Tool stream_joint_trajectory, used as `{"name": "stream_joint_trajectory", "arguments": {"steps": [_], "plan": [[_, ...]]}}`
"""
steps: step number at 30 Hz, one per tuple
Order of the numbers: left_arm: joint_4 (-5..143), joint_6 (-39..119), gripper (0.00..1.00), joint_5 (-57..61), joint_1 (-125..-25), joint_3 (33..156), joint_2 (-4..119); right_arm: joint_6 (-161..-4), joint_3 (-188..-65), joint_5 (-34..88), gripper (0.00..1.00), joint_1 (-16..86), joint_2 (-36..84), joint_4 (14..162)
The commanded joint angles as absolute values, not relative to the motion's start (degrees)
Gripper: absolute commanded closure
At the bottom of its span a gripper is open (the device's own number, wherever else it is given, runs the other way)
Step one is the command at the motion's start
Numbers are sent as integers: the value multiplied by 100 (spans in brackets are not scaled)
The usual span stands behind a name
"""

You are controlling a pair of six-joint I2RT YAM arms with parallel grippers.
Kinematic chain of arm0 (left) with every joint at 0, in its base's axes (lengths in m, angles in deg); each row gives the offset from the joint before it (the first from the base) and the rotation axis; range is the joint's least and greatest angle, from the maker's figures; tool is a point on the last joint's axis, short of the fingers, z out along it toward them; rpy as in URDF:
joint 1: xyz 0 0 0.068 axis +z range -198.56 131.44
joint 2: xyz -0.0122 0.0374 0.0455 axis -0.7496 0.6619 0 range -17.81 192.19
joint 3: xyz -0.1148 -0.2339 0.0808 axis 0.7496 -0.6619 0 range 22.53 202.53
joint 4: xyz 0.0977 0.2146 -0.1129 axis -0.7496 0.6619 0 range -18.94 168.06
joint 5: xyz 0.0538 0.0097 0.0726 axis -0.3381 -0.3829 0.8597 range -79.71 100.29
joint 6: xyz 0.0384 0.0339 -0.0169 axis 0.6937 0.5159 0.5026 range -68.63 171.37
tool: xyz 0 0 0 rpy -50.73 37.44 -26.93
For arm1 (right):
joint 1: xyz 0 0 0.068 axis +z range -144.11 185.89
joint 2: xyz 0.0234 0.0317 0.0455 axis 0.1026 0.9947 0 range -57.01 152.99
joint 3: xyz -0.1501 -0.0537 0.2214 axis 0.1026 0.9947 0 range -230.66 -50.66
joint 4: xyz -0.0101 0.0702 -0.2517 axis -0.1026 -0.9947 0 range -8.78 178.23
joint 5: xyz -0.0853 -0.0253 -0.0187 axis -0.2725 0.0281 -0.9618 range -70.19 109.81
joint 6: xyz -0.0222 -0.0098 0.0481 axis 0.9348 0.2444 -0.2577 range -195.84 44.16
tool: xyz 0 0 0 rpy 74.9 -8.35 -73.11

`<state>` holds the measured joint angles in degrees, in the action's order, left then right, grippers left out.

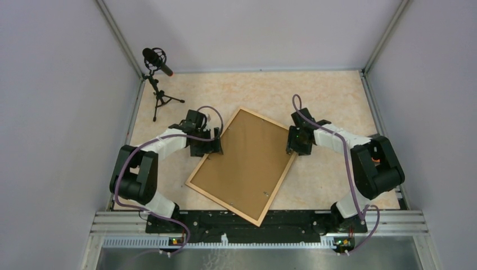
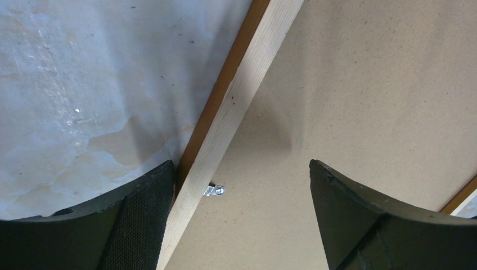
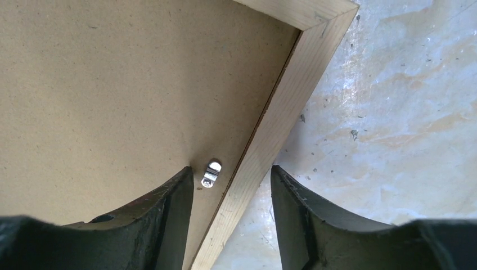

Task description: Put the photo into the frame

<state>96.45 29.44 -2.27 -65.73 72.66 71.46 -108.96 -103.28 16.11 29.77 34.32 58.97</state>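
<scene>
overhead camera looks down; both wrist cameras closely overlook the frame [image 2: 239,112].

Soft, even overhead light. The top view is bright and sharp, with faint shadows under the arms [image 1: 169,140]. In the wrist views the bench [image 2: 62,73] shows pale glare. The left tool [image 2: 241,162] and right tool [image 3: 230,169] look dark and slightly soft.

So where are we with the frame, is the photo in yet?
Looks done: the backing board sits inside the frame, back up; the photo isn't visible, so presumably underneath. In hand: left jaws open astride one side rail at a metal clip, right jaws apart astride the other rail at its clip. To do: checking the clips hold the board, then pulling clear.
</scene>
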Motion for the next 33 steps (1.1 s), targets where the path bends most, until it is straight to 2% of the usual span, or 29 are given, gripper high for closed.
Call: {"name": "stream_joint_trajectory", "arguments": {"steps": [1, 4, 6, 8, 11, 15, 20, 27, 32, 33], "plan": [[9766, 2904, 9, -470, -6587, 7117, 7136, -10871, -10553, 1512, 48, 3015, 3581, 6007], [9770, 2908, 9, -467, -6588, 7105, 7123, -10907, -10485, 1537, 50, 3014, 3656, 6076], [9769, 2905, 9, -465, -6588, 7096, 7108, -10938, -10456, 1557, 55, 3015, 3701, 6124], [9765, 2906, 9, -469, -6587, 7100, 7113, -10967, -10454, 1564, 63, 3015, 3746, 6148], [9761, 2897, 9, -510, -6592, 7089, 7123, -11015, -10458, 1581, 85, 3016, 3730, 6171], [9734, 2858, 9, -559, -6587, 7055, 7135, -11035, -10506, 1636, 100, 3015, 3699, 6195], [9652, 2724, 9, -809, -6588, 6940, 7132, -10944, -10648, 1759, 100, 3011, 3772, 6265], [9199, 2268, 9, -1803, -6588, 6404, 7055, -10225, -11145, 2423, 100, 2800, 4178, 6643], [8787, 1765, 10, -2403, -6609, 5894, 6729, -9422, -12061, 2954, 100, 2628, 4883, 6563], [8776, 1717, 10, -2423, -6613, 5827, 6609, -9276, -12353, 2964, 96, 2632, 5056, 6389]]}}
